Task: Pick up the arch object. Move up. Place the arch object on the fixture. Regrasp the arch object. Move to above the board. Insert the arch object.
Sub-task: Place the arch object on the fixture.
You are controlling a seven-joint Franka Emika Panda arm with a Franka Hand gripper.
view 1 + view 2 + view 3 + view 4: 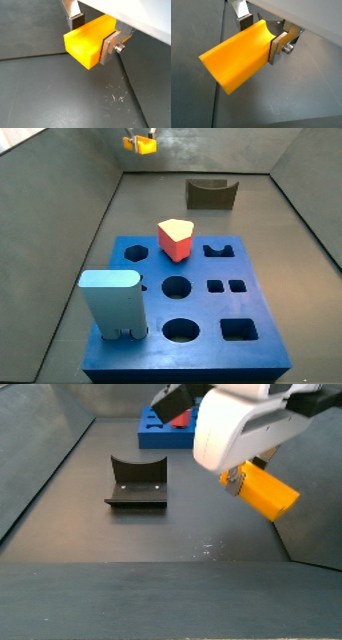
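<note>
My gripper (92,34) is shut on the arch object (87,44), a yellow-orange elongated block with a curved notch at the end near the fingers; both wrist views show it clamped between the silver fingers (278,49). In a side view the gripper (250,476) holds the block (269,493) tilted in the air, to the right of the fixture (136,482). In a side view the block (139,143) is small at the far end, above the grey floor, beyond the fixture (210,193) and the blue board (187,303).
A red prism peg (174,237) and a tall light-blue block (112,302) stand in the board. Grey walls enclose the floor on both sides. The board's far end shows behind the arm (171,430).
</note>
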